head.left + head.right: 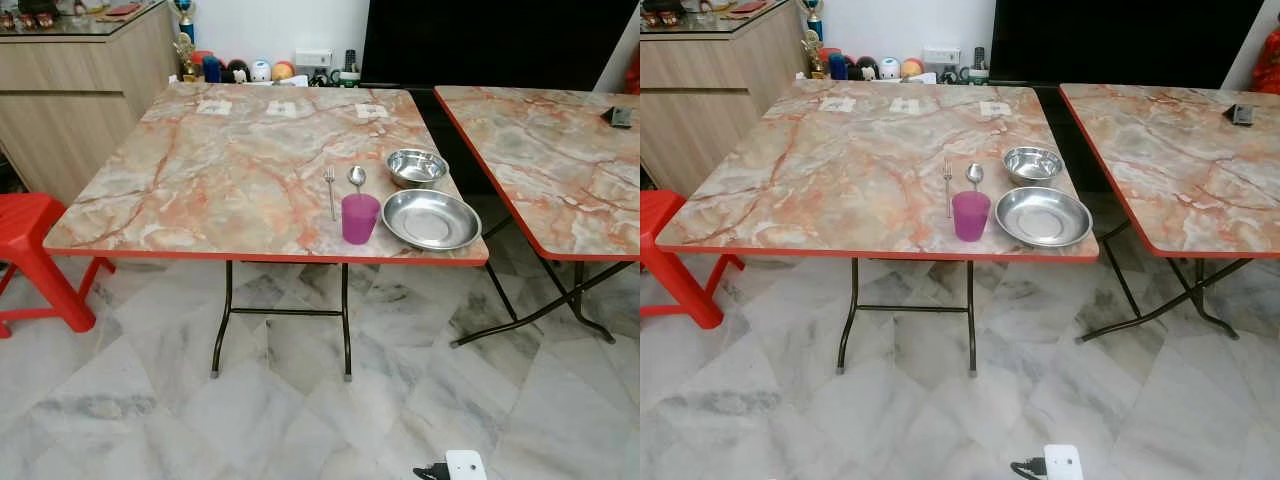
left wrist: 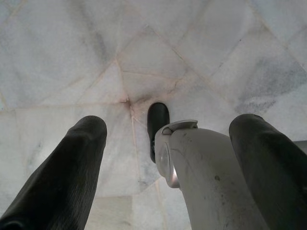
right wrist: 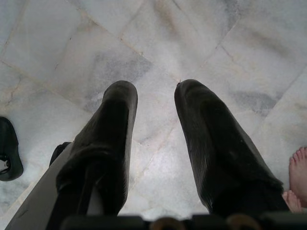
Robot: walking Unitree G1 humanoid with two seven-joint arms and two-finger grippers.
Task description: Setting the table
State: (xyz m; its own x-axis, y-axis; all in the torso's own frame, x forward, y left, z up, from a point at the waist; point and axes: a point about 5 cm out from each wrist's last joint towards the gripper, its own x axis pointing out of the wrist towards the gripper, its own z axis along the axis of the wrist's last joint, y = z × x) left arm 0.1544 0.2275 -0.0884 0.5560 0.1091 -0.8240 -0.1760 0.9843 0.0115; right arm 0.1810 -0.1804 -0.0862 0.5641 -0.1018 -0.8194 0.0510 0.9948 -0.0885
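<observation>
The marble-pattern folding table carries one place setting, grouped at its near right corner; the steel plate (image 1: 431, 219) lies nearest the edge, with the steel bowl (image 1: 416, 167) just behind it and apart from it. The purple cup (image 1: 359, 218) stands upright just left of the plate; the fork (image 1: 331, 190) and the spoon (image 1: 357, 180) lie side by side behind the cup. A second folding table stands to the right, separated by a gap; a red stool (image 1: 35, 255) stands at the far left.

Both arms hang idle toward the marble floor (image 1: 300, 410). The left gripper (image 2: 168, 158) has its jaws wide, with nothing between them; the right gripper (image 3: 156, 129) has its jaws parted and empty. A person's bare toes (image 3: 297, 177) show on the floor beside the right gripper.

Judged step: the robot stands back from the table, either approaching or inspecting; the setting appears largely placed. The next move calls for stepping closer before any reach, since the items lie well beyond the hanging arms; the cup, close to the edge, would need a careful approach.
</observation>
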